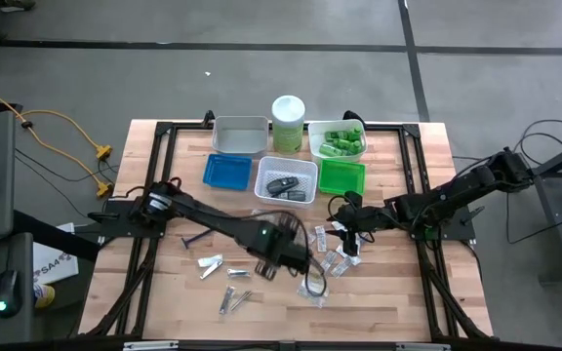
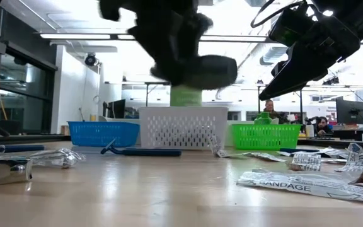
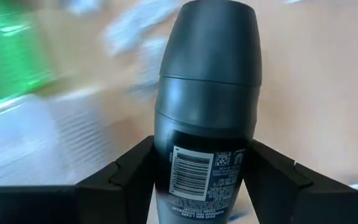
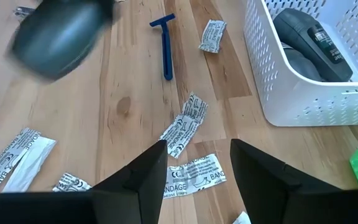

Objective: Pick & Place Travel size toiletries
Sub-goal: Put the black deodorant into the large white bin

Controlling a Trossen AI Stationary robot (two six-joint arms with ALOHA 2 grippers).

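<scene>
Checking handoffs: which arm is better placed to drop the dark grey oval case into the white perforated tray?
Left. The left gripper already grips the dark grey oval case, near the white perforated tray. The right gripper is open and empty over clear bandage packets.

An open-plan lab: concrete floor, ceiling strip lights, monitors.

The dark grey oval case is running off the lower edge of the left wrist view, and the surroundings behind it are smearing into blur. In the right wrist view, the same case is appearing as a blurred shape near the blue razor. In the low view, the left tool is blurring, hiding its fingers.
</scene>
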